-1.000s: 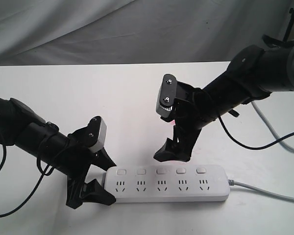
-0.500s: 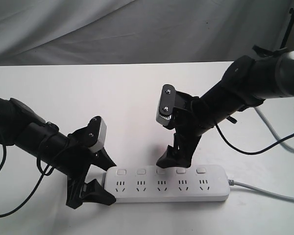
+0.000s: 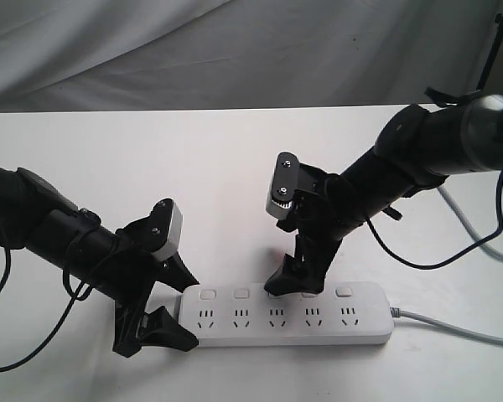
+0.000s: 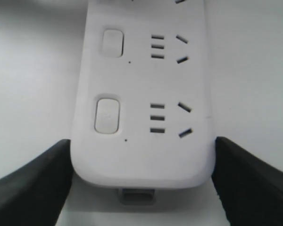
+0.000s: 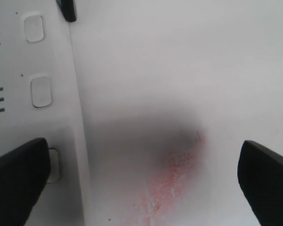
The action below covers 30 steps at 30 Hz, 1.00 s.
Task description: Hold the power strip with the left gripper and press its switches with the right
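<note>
The white power strip (image 3: 318,327) lies along the near side of the table, with its five switches (image 3: 241,293) in a row above the sockets. My left gripper (image 3: 187,311) is shut on the strip's left end; in the left wrist view its black fingers (image 4: 33,186) press both sides of the strip (image 4: 141,155). My right gripper (image 3: 295,283) is open and tilted down onto the switch row near the middle. In the right wrist view one finger (image 5: 16,181) partly covers a switch (image 5: 55,165), while the other finger (image 5: 269,186) hangs over the bare table.
A grey cord (image 3: 453,328) runs right from the strip's end. Another grey cable (image 3: 465,218) trails at the right edge. A faint red stain (image 5: 177,172) marks the white table (image 3: 193,167) just behind the strip. Grey cloth (image 3: 235,50) hangs behind the table.
My right gripper has come down and slightly right, from above the table behind the strip onto the switch row. The left gripper and the strip have not moved.
</note>
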Each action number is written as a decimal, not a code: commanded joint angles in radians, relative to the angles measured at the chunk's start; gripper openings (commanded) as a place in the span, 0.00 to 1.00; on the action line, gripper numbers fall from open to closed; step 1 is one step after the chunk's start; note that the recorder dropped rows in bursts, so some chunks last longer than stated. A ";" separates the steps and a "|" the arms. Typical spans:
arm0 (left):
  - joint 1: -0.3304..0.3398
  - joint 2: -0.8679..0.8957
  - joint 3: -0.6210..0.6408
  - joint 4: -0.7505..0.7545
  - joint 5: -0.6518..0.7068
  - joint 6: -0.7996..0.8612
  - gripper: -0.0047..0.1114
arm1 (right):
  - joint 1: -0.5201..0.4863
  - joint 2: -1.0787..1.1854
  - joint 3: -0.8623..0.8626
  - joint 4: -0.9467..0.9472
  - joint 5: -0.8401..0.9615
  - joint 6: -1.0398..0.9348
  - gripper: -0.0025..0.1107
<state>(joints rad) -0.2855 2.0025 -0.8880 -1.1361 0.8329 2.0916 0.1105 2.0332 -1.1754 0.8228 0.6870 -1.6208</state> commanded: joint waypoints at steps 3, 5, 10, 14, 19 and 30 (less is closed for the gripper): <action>-0.005 -0.001 -0.003 -0.007 -0.003 0.003 0.52 | -0.001 0.029 0.004 -0.089 -0.041 0.006 0.93; -0.005 -0.001 -0.003 -0.007 -0.003 0.003 0.52 | -0.001 0.029 0.004 -0.096 -0.045 0.006 0.93; -0.005 -0.001 -0.003 -0.007 -0.003 0.003 0.52 | -0.001 0.029 0.004 -0.106 -0.059 0.006 0.93; -0.005 -0.001 -0.003 -0.007 -0.003 0.003 0.52 | -0.001 0.029 0.004 -0.088 -0.074 0.006 0.93; -0.005 -0.001 -0.003 -0.007 -0.003 0.003 0.52 | -0.001 0.029 0.004 -0.088 -0.074 0.006 0.93; -0.005 -0.001 -0.003 -0.007 -0.003 0.003 0.52 | -0.001 0.025 0.002 -0.034 -0.031 0.006 0.93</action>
<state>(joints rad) -0.2855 2.0025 -0.8880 -1.1361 0.8329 2.0916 0.1105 2.0393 -1.1801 0.8239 0.6693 -1.5929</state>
